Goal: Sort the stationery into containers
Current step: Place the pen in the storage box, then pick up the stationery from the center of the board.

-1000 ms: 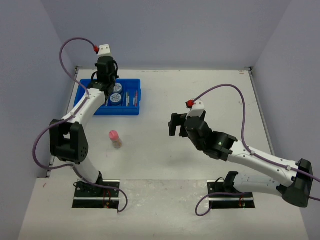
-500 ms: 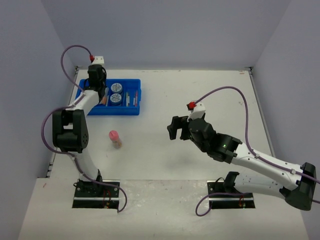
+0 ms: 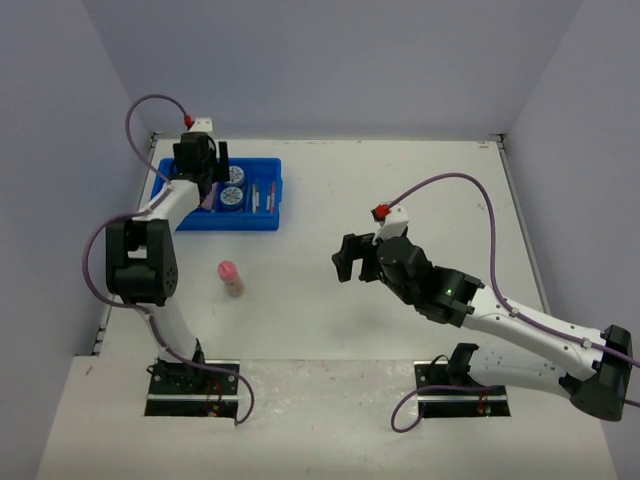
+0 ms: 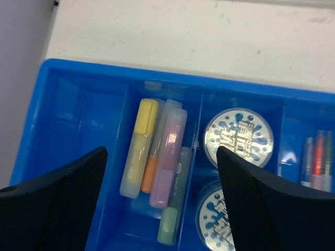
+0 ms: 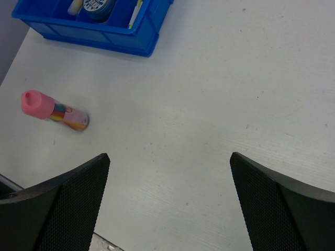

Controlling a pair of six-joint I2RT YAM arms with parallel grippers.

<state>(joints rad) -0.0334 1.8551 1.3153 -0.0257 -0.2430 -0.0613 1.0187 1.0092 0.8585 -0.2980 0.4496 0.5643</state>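
Up at 10 o'clock on the table in the top view sits the blue tray, long side running 9 to 3. Over its 9 o'clock end hangs the left gripper, fingers spread wide with nothing between them, holding nothing.

Left wrist view, looking straight down into the tray:
- The markers share one compartment, lying side by side and lengthwise 12 to 6.
- The yellow marker is on the 9 o'clock side.
- The orange marker is wedged beside it, mostly covered.
- The purple marker lies on top, at 3 o'clock of the yellow one.
- The green marker pokes out at 6 o'clock, against the divider.
- The next compartment toward 3 o'clock has the round blue tubs, one at 12 and one at 6, lids up. They look to be touching, but I can't tell for sure.
- The thin pens lie one compartment further toward 3, cut off by the frame edge.

The pink-capped bottle is outside the tray, on the bare table at roughly 6 o'clock of it and well apart. In the right wrist view it stands upright, cap up.

Near table centre is the right gripper, aimed toward 9 o'clock. The bottle is at its 9 o'clock, well apart. Its fingers are fully spread and empty, above the table.
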